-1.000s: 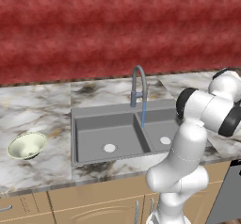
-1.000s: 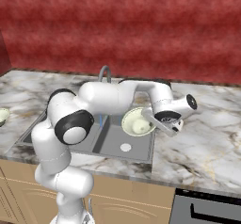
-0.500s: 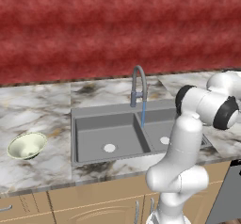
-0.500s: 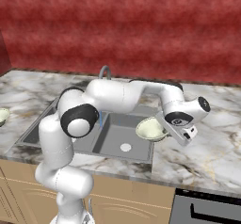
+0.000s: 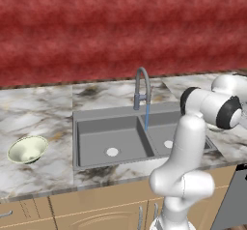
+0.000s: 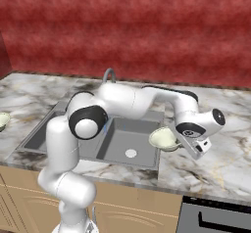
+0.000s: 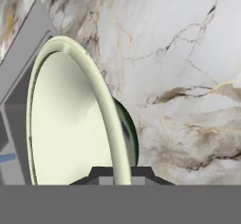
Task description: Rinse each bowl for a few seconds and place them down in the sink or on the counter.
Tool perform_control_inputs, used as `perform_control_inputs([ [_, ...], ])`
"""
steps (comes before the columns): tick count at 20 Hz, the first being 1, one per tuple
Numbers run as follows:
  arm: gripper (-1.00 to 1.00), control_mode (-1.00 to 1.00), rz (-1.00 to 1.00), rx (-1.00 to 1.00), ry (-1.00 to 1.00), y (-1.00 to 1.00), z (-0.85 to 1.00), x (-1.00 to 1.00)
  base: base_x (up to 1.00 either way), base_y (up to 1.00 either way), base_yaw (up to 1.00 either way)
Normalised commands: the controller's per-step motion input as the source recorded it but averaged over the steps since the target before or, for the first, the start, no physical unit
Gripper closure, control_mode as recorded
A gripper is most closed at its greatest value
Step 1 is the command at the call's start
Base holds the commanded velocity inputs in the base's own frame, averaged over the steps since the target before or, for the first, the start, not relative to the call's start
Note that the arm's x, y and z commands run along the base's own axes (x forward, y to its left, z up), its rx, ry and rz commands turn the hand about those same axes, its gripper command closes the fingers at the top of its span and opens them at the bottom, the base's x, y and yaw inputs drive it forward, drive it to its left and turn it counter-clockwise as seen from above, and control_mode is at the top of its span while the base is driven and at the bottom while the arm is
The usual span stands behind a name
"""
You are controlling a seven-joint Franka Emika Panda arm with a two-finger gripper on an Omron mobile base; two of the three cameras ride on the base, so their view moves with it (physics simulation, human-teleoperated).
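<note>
Carrying one pale cream-green round shallow bowl out past the right edge of the grey rectangular double-basin sink, over the white-and-grey marbled stone counter. Two-finger gripper pressed together on that bowl's rim, pinching it and holding it open side up, slightly tilted. Set-down step in hand, judging by the bowl clear of the thin blue stream under the curved grey faucet. Next: lower to the marble, level the bowl, part the jaws. Second matching cream-green bowl resting on the counter far left of the sink, probably yet to rinse.
</note>
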Motion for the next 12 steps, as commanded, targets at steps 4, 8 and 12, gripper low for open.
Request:
perform_control_inputs([
  [4,1.00,-1.00,-0.05,0.00,0.00,-0.29,-0.20,0.00,0.00,0.00,0.00],
  [8,1.00,-1.00,0.00,-0.02,-0.01,-0.20,-0.36,0.00,0.00,0.00,0.00],
  [12,1.00,-1.00,0.00,-0.06,0.00,-0.02,-0.34,0.00,0.00,0.00,0.00],
])
